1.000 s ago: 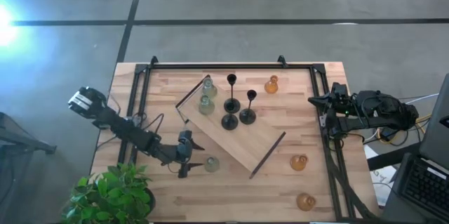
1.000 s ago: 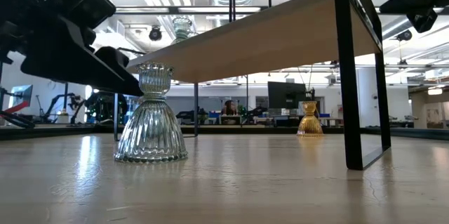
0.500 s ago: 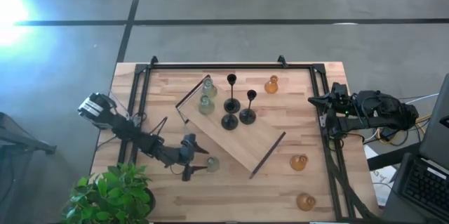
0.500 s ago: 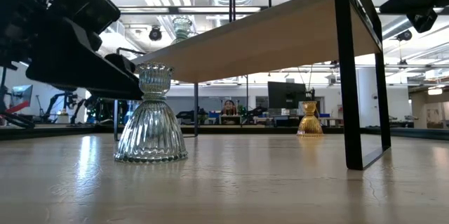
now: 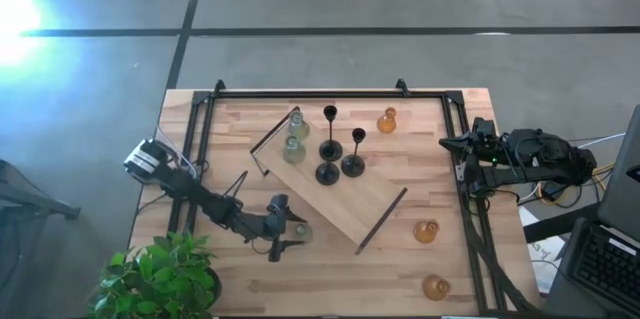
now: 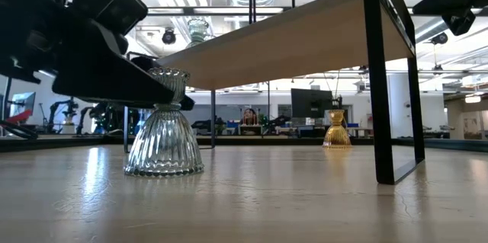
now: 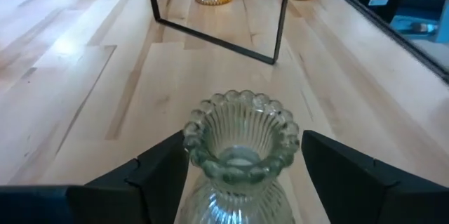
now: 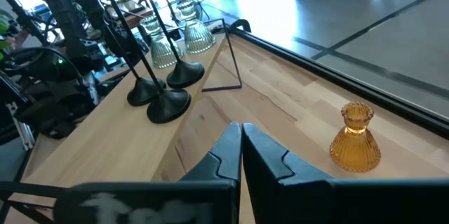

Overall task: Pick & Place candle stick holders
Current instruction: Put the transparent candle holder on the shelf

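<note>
Now the left gripper [image 7: 238, 164] stands released, fingers flanking the pale green glass holder [image 7: 240, 155]; centre on its neck, then squeeze gently. The right gripper [image 8: 240, 150] waits clenched.

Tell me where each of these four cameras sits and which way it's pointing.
High view: above the table, looking straight down; both dark arms show, left claw around the pale green ribbed glass holder.
Low view: at tabletop height, looking level under the raised wooden board; the left claw fills the left side.
Left wrist view: on the left arm, looking past its open fingers.
Right wrist view: on the right arm at the table's right edge; its shut claw shows.
Shared: high, low and left wrist views all show that green holder.
</note>
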{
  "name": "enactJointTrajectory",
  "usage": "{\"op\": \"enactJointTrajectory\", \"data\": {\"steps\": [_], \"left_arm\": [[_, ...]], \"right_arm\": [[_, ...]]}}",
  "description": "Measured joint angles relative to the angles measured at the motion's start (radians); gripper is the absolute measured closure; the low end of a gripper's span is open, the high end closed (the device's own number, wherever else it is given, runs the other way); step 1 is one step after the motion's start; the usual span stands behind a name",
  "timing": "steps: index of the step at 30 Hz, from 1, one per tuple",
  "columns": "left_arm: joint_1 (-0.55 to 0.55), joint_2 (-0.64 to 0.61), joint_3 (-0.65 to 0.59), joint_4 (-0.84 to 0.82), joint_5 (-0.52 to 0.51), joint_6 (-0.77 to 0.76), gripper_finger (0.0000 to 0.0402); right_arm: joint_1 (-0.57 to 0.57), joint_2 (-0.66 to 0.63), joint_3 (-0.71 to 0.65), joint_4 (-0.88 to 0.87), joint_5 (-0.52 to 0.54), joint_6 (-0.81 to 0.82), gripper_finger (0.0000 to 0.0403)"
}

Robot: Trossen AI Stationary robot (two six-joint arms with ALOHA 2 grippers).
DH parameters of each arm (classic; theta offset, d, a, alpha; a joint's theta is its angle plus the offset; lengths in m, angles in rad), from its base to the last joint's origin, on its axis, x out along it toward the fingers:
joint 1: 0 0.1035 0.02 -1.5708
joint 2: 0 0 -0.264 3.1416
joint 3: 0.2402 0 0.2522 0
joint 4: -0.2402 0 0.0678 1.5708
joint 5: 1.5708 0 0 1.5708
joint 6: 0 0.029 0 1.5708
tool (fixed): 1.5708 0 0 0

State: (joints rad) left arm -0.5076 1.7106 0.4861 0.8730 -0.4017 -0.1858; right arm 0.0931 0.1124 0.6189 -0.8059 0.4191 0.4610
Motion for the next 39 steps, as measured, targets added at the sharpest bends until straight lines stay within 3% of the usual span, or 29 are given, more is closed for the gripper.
{"op": "enactJointTrajectory", "data": {"steps": [14, 27, 39], "left_arm": [[0.018, 0.012, 0.016, 0.008, -0.088, -0.008, 0.0264], [0.017, -0.038, 0.015, -0.018, -0.223, -0.034, 0.0265], [0.017, -0.293, 0.015, -0.36, -0.312, -0.135, 0.0265]], "right_arm": [[0.0, 0.0, 0.0, 0.0, 0.0, 0.0, 0.0394], [0.0, 0.0, 0.0, 0.0, 0.0, 0.0, 0.0394], [0.0, 0.0, 0.0, 0.0, 0.0, 0.0, 0.0394]]}}
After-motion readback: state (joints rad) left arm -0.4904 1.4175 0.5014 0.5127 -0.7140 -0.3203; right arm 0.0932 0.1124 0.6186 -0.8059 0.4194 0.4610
